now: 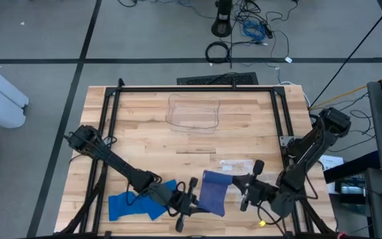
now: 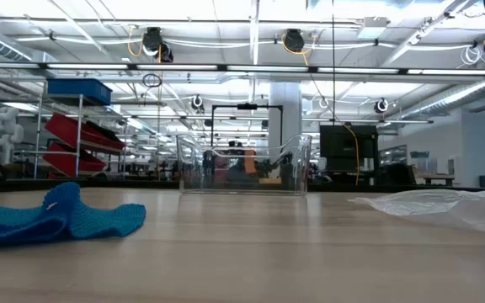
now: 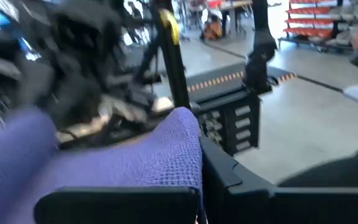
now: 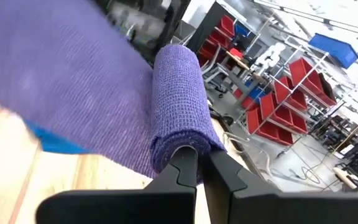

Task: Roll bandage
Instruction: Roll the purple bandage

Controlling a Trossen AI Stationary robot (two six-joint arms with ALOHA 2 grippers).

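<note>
A purple bandage (image 1: 214, 192) hangs between my two grippers above the table's near edge. Part of it is wound into a roll (image 4: 179, 93); the rest spreads out as a flat sheet (image 4: 61, 74). My left gripper (image 1: 194, 196) reaches in from the table's left and is shut on the sheet. From the right, my right gripper (image 1: 243, 188) is shut on the roll. A blue bandage (image 1: 134, 202) lies crumpled on the table at the near left, also in the low view (image 2: 49, 219). The low view shows neither gripper. My left gripper pinches the sheet's edge (image 3: 191, 177) between its two fingers, coming in about level from the table's left. The cloth runs away from the fingers, lifted off the table. My right gripper pinches the near end of the roll (image 4: 188, 146) between its two fingers, about level from the table's right, the fingers lying along the roll. The roll sticks out beyond the fingertips, clear of the table, with the sheet spreading off one side.
A clear plastic container (image 1: 192, 111) stands at the table's far middle. A crinkled clear wrapper (image 1: 237, 164) lies just beyond my right gripper. A black frame (image 1: 197, 88) runs around the tabletop. Bare wood lies between the container and the grippers.
</note>
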